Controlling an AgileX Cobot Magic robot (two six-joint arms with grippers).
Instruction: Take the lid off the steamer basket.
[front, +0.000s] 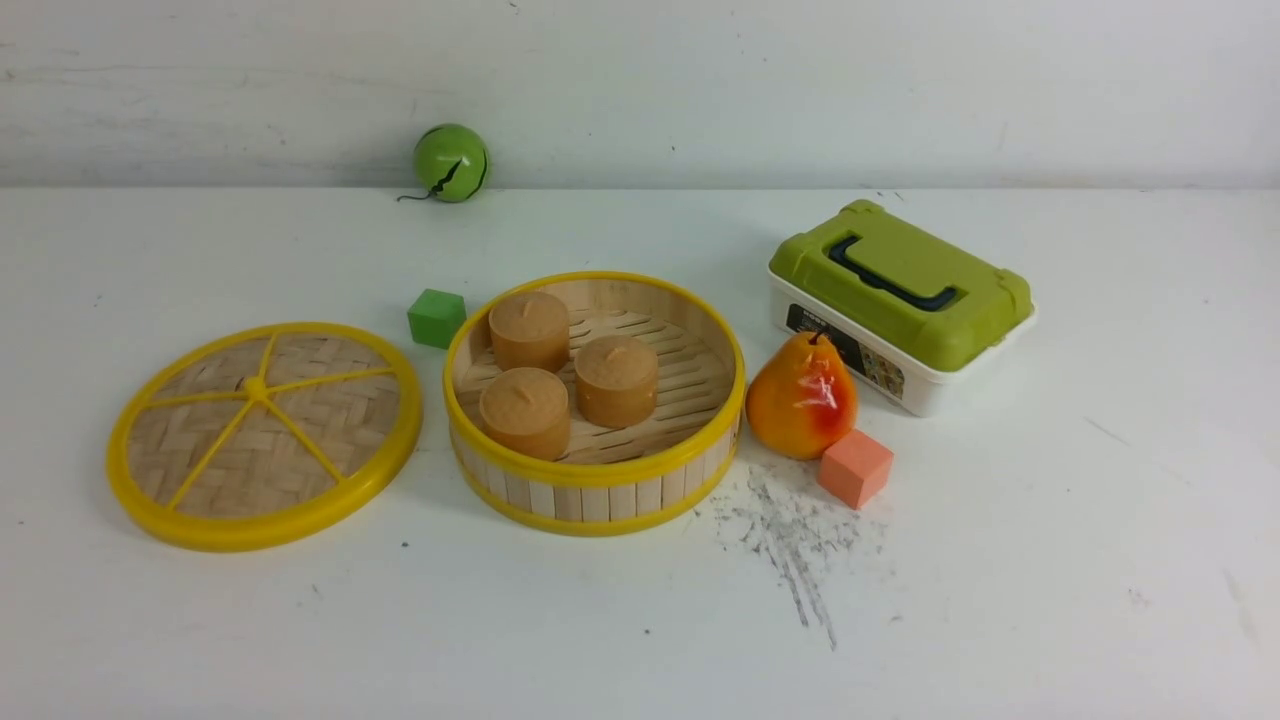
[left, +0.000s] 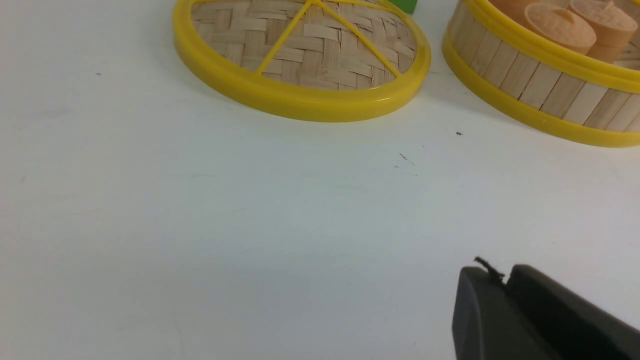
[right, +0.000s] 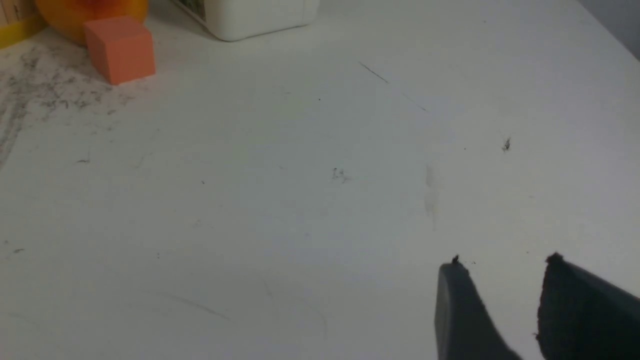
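The lid (front: 262, 435), a woven bamboo disc with a yellow rim and spokes, lies flat on the table to the left of the steamer basket (front: 596, 400). The basket stands uncovered with three brown cylinders inside. Neither arm shows in the front view. In the left wrist view my left gripper (left: 506, 276) hovers over bare table short of the lid (left: 302, 55) and the basket (left: 545, 85), fingers pressed together, nothing between them. In the right wrist view my right gripper (right: 505, 265) stands open over bare table, empty.
A small green cube (front: 436, 317) sits behind the gap between lid and basket. An orange pear (front: 801, 397) and an orange cube (front: 855, 467) lie right of the basket. A white box with a green lid (front: 900, 300) stands further right, a green ball (front: 451, 162) by the back wall.
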